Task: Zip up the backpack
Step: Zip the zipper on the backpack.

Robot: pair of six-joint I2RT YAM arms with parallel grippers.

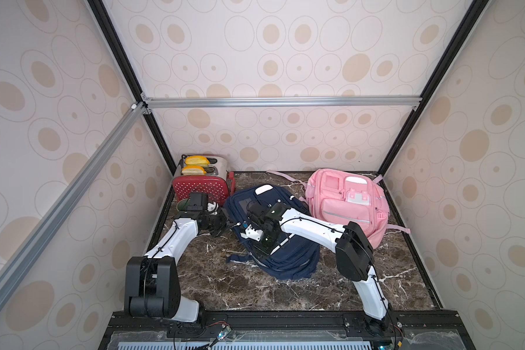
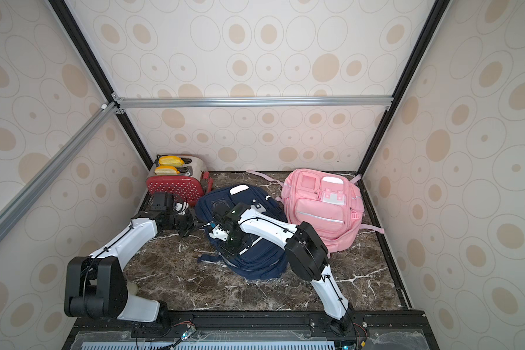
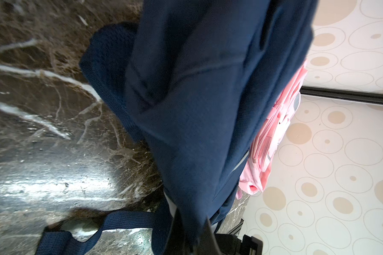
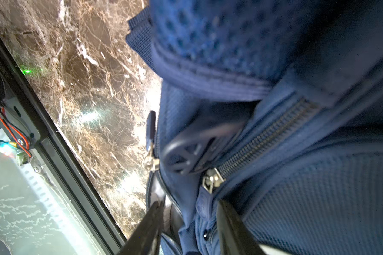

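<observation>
**Zipper stage, grasp of the pull.** The navy backpack lies flat near the middle of the marble table. A pink backpack sits just beside it on the far right, and a toaster stands at the back left.

My left gripper is pinched shut on a fold of navy fabric at the pack's left edge. I judge that this anchors the bag against the coming pull.

My right gripper hangs over the pack's near end. Its jaws stand apart on either side of a ridge of fabric and are not clamped on anything I can make out.

Just ahead of the jaws sits a silver zipper slider. Meshed teeth run away from it, and its blue pull tab hangs toward the gap between the jaws. A second slider, with a black tab, rests on a neighbouring track at the pack's edge.

I judge the step in hand to be acquiring the pull tab, with the zip itself not yet finished. How much track is left open I cannot tell, because my own jaws hide it.

The next move calls for three things:
- I advance slightly and centre the tab between the pads.
- I close firmly on the tab alone, not on the cloth.
- I draw along the track while the left hold keeps the fabric taut.
</observation>
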